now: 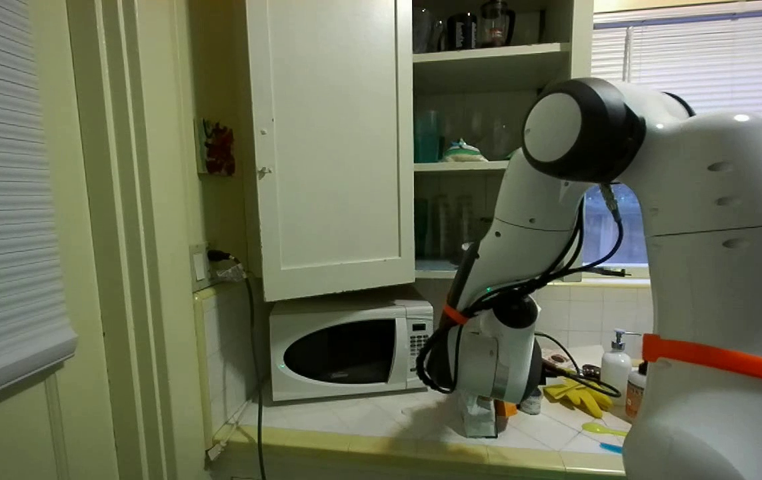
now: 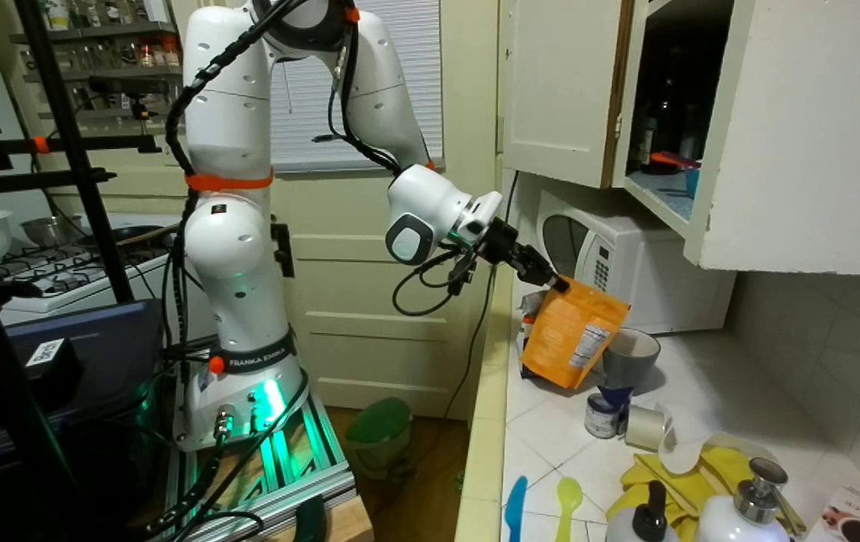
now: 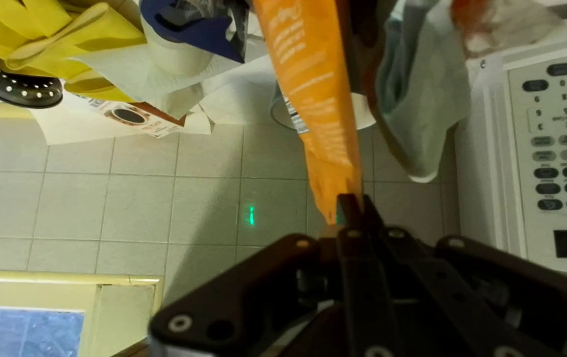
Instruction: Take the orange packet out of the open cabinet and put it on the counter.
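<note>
The orange packet (image 2: pixel 576 335) hangs tilted from my gripper (image 2: pixel 561 284), which is shut on its top corner. The packet is over the counter (image 2: pixel 531 421); I cannot tell whether its bottom touches the tiles. In the wrist view the packet (image 3: pixel 320 99) runs up and away from the nearly closed fingertips (image 3: pixel 357 208). In an exterior view only a sliver of the packet (image 1: pixel 506 409) shows, and the fingers are hidden behind the wrist. The open cabinet (image 1: pixel 334 147) stands above the counter with its door swung out; it also shows in an exterior view (image 2: pixel 813 135).
A grey mug (image 2: pixel 631 357) and a small can (image 2: pixel 601 416) stand beside the packet. A greyish bag (image 1: pixel 479 417) stands close to it. The microwave (image 1: pixel 347 347) is behind. Yellow gloves (image 2: pixel 663 482), a soap bottle (image 2: pixel 738 519) and plastic utensils (image 2: pixel 569 500) lie further along.
</note>
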### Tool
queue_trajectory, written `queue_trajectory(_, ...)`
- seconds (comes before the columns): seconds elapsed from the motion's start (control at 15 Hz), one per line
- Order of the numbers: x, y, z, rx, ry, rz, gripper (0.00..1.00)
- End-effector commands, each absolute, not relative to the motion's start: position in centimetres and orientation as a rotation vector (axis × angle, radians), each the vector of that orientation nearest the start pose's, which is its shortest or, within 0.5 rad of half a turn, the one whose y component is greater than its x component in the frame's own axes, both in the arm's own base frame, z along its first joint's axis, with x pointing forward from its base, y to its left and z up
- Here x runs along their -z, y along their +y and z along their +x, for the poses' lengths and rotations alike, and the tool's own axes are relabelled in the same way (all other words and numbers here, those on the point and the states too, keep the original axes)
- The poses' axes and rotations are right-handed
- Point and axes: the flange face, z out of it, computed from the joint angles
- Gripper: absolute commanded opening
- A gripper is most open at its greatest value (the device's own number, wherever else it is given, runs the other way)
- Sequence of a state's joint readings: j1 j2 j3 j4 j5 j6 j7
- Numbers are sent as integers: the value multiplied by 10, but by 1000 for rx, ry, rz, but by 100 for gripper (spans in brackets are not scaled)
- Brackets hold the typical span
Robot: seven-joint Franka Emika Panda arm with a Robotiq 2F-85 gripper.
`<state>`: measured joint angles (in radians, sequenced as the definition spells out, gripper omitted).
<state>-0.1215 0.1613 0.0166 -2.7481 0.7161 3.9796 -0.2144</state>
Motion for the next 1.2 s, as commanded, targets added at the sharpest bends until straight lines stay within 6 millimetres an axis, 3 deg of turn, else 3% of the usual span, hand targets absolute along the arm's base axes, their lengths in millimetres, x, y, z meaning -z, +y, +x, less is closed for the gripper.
queue_trajectory(0.0,-280,-130,396,1641,900,-2992,27)
queue_trajectory(0.33,-278,-123,398,1615,788,-3042,63)
queue_trajectory(0.53,-298,-120,397,1661,879,-2999,87)
queue_trajectory(0.67,-313,-117,386,1688,916,-2957,99)
queue_trajectory(0.73,-321,-118,392,1698,973,-2936,100)
queue_trajectory(0.93,-350,-122,376,1803,1121,-2840,100)
queue_trajectory(1.07,-371,-122,377,1900,1161,-2770,100)
queue_trajectory(1.13,-352,-125,386,1843,1121,-2805,100)
